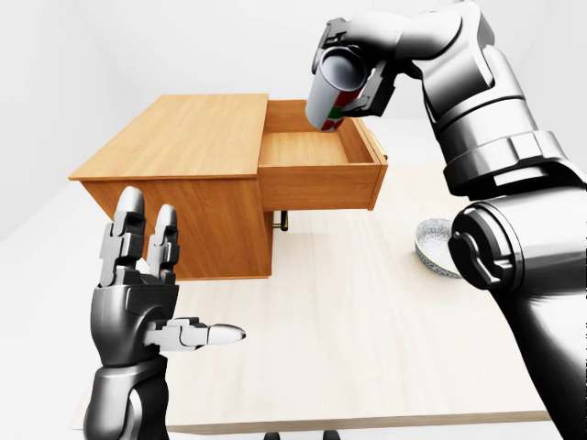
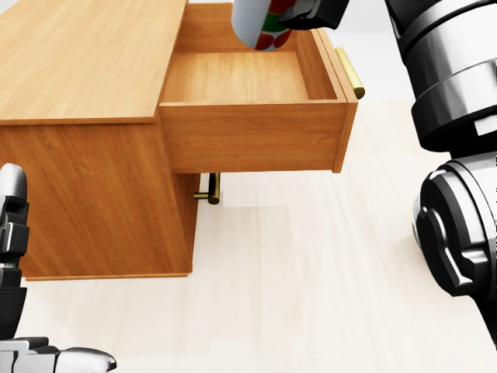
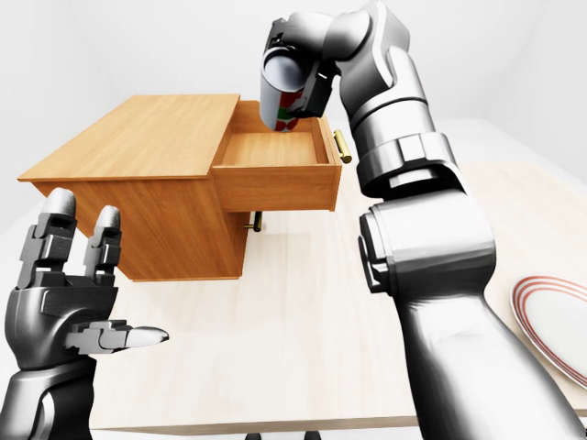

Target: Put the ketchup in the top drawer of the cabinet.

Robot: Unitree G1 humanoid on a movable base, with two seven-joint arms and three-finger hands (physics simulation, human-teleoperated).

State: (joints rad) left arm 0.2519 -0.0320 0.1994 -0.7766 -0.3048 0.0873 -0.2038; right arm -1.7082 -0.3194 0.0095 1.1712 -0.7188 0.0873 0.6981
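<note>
1. Grey metal fingers point(image 1: 371, 87) of the right hand point(image 1: 353, 69) are clamped round the ketchup point(image 1: 332, 92), a white bottle with a red and green label, tilted, its flat white end facing the camera.
2. Ketchup hangs over the far part of the top drawer point(image 1: 321, 170), near the upper edge of the drawer cavity in the left-eye view; cannot tell if it touches the drawer's far wall.
3. Top drawer is pulled out to the right of the cabinet point(image 1: 174, 183) in the eye views; its wooden bottom shows nothing lying on it.
4. Brass drawer handle point(image 2: 349, 72) sits on the drawer's right face in the head view; a 2nd brass handle point(image 2: 210, 189) shows below the open drawer.
5. Right arm point(image 3: 413, 238) reaches up from the lower right of the right-eye view to the drawer.
6. Left hand point(image 1: 138, 293) is at the lower left of the left-eye view, fingers spread, 2 pointing up, thumb point(image 1: 206, 335) pointing right, holding nothing, apart from the cabinet.
7. Cabinet stands on a pale wooden table point(image 1: 367, 348).
8. Grey patterned bowl point(image 1: 433, 243) sits on the table right of the drawer, partly hidden by the right arm.
9. White plate point(image 3: 555, 321) with red rim rings is at the right edge of the right-eye view.
</note>
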